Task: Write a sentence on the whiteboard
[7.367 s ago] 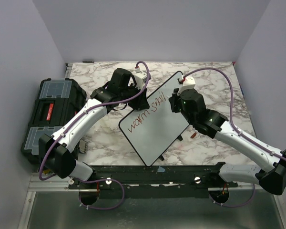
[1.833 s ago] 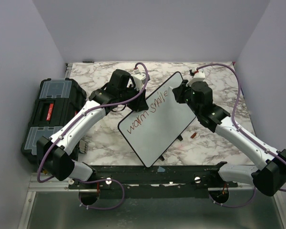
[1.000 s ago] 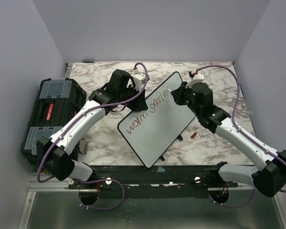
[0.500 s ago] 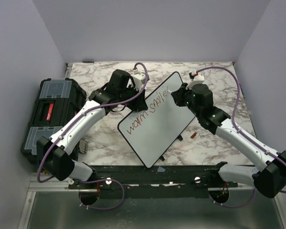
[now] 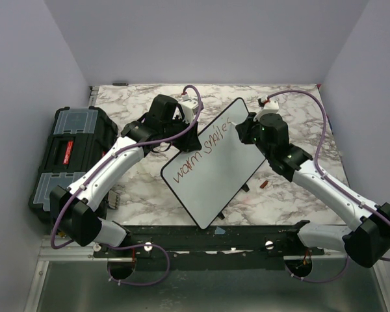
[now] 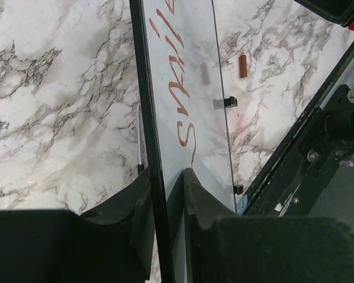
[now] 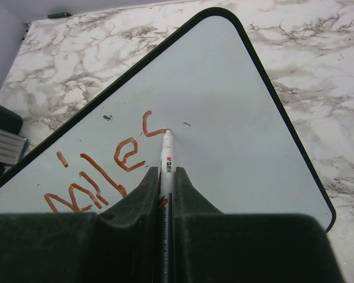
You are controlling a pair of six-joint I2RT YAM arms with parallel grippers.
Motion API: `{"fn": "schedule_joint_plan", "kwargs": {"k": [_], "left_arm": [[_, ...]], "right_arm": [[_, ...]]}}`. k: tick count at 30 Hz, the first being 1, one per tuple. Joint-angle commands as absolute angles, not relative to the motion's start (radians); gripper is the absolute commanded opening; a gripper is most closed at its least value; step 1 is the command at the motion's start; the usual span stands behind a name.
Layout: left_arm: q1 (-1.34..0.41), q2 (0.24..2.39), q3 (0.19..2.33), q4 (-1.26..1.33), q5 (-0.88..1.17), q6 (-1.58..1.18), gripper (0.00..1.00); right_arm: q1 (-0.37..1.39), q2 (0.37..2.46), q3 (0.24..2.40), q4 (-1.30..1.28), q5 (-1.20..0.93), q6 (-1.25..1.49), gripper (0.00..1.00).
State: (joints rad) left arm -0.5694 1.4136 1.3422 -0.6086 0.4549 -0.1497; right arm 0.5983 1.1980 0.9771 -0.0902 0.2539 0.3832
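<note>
The whiteboard (image 5: 214,172) lies slanted on the marble table, its red sentence (image 5: 200,153) reading "warm smile" plus a partial stroke. My left gripper (image 5: 186,138) is shut on the board's upper left rim; in the left wrist view the fingers (image 6: 143,200) pinch the black edge of the whiteboard (image 6: 189,65), with red letters (image 6: 180,100) beyond. My right gripper (image 7: 165,172) is shut on a white marker (image 7: 166,154), whose tip touches the whiteboard (image 7: 236,112) at the end of a curved red stroke (image 7: 150,125). In the top view the right gripper (image 5: 245,130) is over the board's upper corner.
A black toolbox (image 5: 68,153) with clear lid compartments stands at the left table edge. A small red cap (image 5: 264,184) lies on the marble right of the board, also seen in the left wrist view as the cap (image 6: 243,66). A black rail (image 5: 214,237) runs along the near edge.
Since the oldest frame the writing has grown from "warm smil" to "warm smile" plus a new curved stroke. The right gripper shifted slightly with the marker. The left arm stays put.
</note>
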Motion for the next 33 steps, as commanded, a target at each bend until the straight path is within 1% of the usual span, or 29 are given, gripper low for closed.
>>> {"fn": "schedule_joint_plan", "kwargs": {"k": [1, 12, 33], "left_arm": [[-0.593, 1.411, 1.321, -0.66, 0.46, -0.074, 0.0], [-0.593, 1.41, 1.322, -0.661, 0.462, -0.074, 0.0], [-0.593, 1.413, 1.322, -0.663, 0.453, -0.074, 0.0]], "right_arm": [[0.589, 1.22, 0.993, -0.129, 0.27, 0.369, 0.01], [0.589, 1.206, 0.97, -0.162, 0.26, 0.365, 0.01], [0.589, 1.186, 0.981, -0.195, 0.093, 0.359, 0.01]]}}
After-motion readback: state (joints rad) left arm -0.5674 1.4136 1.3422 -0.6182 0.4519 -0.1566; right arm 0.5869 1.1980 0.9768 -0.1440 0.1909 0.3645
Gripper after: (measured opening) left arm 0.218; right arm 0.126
